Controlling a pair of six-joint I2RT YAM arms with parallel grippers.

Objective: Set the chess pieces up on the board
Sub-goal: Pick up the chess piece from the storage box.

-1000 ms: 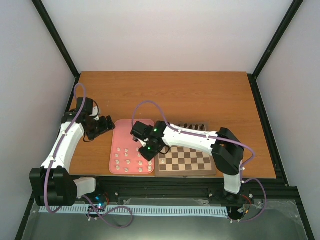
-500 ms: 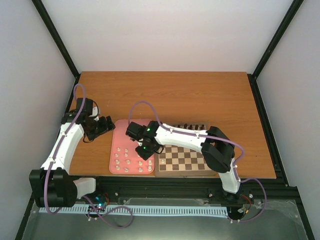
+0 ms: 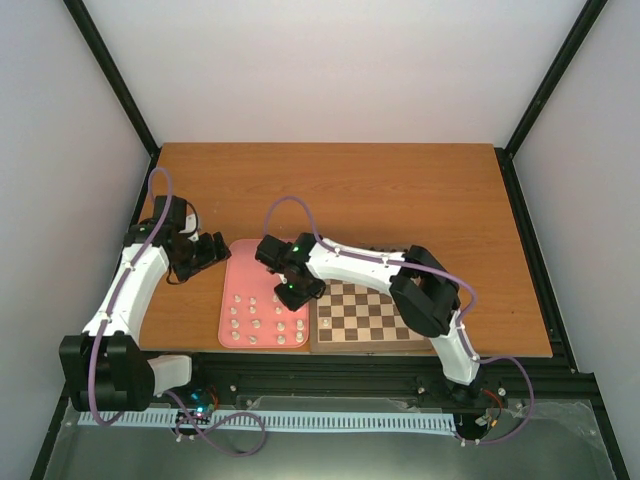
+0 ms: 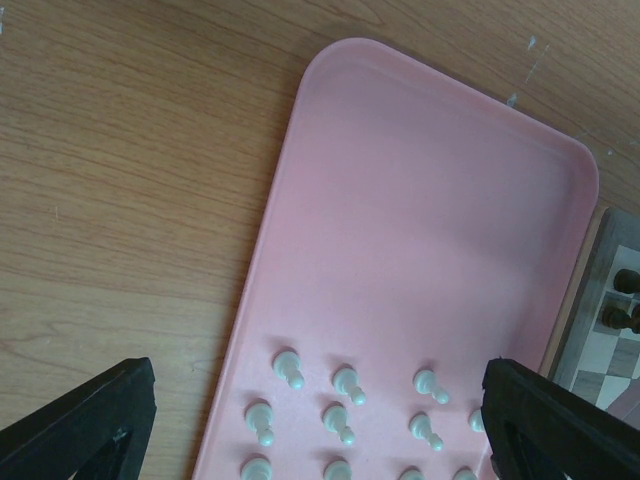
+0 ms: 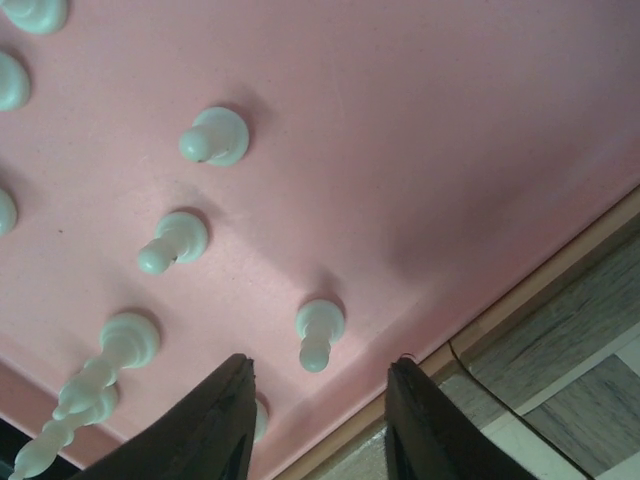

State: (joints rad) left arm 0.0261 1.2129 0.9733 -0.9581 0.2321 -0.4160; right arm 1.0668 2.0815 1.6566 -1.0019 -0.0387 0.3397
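Several small white chess pieces (image 3: 257,322) stand in rows on the pink tray (image 3: 250,258), left of the checkered board (image 3: 370,318). My right gripper (image 3: 297,292) is open and empty, low over the tray's right side. In the right wrist view its fingertips (image 5: 235,375) straddle the space just below a white pawn (image 5: 317,333), not touching it, near the tray's rim. My left gripper (image 3: 207,249) is open and empty, hovering off the tray's far left corner. The left wrist view shows white pawns (image 4: 345,383) between its fingers (image 4: 100,415).
Dark brown pieces (image 3: 388,251) stand along the board's far edge; two show in the left wrist view (image 4: 620,300). The board lies against the tray's right side (image 5: 560,330). The wooden table (image 3: 400,190) stretches behind both.
My right gripper has come down lower over the tray's right side. The left arm has not moved.
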